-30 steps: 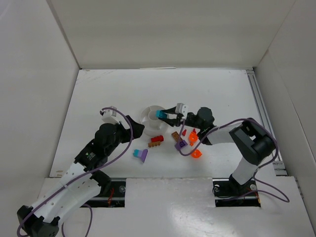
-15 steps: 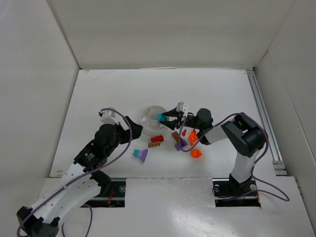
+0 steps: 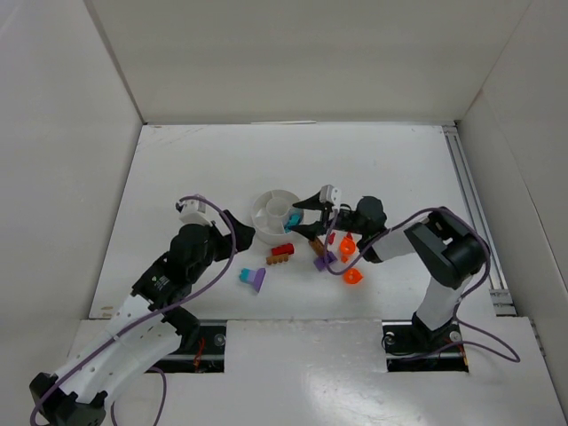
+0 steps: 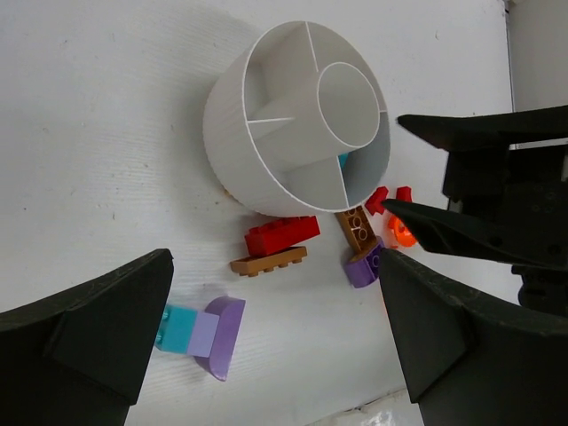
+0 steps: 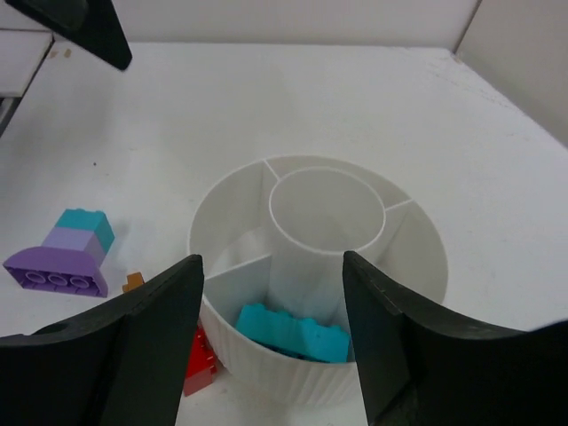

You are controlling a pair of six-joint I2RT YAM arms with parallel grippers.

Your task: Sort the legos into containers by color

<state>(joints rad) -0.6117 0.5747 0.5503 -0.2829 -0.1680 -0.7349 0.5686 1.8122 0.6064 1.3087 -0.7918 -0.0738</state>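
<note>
- teal brick (image 5: 293,335) lies in a wedge of the round white dish (image 5: 293,383)
- right claw (image 5: 271,259) open above it, empty
- left claw (image 4: 273,262) spread wide, empty

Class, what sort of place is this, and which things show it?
Probably a robot test bench in a lab: a white table boxed by white boards, two arms mounted at its near edge, and a divided dish with toy bricks.
</note>
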